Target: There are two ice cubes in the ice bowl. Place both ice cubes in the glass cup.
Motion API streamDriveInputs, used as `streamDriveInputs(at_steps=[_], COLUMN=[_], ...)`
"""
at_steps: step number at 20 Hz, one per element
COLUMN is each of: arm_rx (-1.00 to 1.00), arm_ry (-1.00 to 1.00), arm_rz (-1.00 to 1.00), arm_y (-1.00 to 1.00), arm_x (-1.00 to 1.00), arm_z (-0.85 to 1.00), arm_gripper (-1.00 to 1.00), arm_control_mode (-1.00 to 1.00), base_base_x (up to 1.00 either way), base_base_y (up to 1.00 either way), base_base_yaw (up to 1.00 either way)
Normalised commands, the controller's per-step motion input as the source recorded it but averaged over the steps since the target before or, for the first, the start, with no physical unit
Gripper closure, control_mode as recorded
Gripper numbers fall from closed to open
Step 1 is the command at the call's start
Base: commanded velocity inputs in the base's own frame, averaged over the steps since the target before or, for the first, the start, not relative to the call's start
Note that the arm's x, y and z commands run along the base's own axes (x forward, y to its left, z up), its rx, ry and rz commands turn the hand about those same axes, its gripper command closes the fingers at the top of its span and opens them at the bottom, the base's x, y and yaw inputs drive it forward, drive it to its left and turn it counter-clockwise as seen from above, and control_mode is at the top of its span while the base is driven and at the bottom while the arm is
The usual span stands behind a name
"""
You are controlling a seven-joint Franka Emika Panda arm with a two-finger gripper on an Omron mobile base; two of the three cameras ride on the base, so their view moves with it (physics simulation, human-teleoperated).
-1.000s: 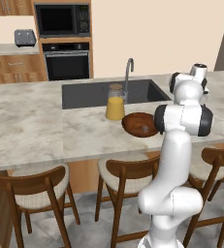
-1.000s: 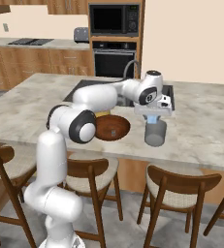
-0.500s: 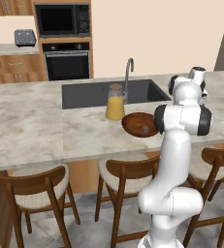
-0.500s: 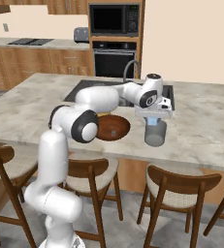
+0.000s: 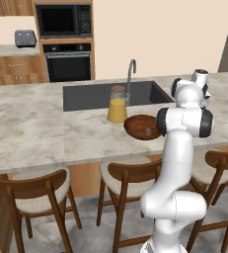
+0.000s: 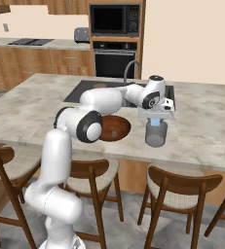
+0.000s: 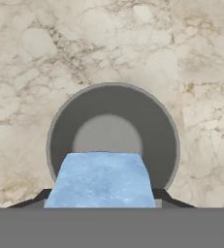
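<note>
Almost nothing has shifted since the earlier frame: your gripper still hangs just above the glass cup, right of centre in the right base view. Its jaws are clamped on one ice cube, which sits low in the hand view over the cup's mouth. Left of the cup you see the wooden bowl with the second ice cube inside. Beyond the bowl stands the juice jar, by the sink.

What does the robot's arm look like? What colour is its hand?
The arm is glossy white with rounded, tube-like sections and dark grey caps at the joints. Its base is white too. The gripper is a pale, flat bar with two small dark fingertips. No cables or markings show.
</note>
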Motion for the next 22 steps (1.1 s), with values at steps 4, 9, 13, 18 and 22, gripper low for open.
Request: streamDriveInputs(at_steps=[4,9,13,18,22], arm_rx=[0.00,0.00,0.00,0.00,0.00], arm_ry=[0.00,0.00,0.03,0.00,-0.14], arm_rz=[0.01,0.00,-0.02,-0.05,0.00], arm_y=[-0.12,0.00,0.00,0.00,0.18], arm_x=[0.07,0.07,0.33,0.18,-0.80], arm_z=[-0.07,-0.02,0.07,0.31,0.12], arm_gripper=[1.00,-1.00,-1.00,-1.00,-1.00], arm_control_mode=[-1.00,-1.00,-1.00,-1.00,-1.00], base_base_x=[0.00,0.00,0.00,0.00,0.00], base_base_y=[0.00,0.00,0.00,0.00,0.00], base_base_yaw=[0.00,0.00,0.00,0.00,0.00])
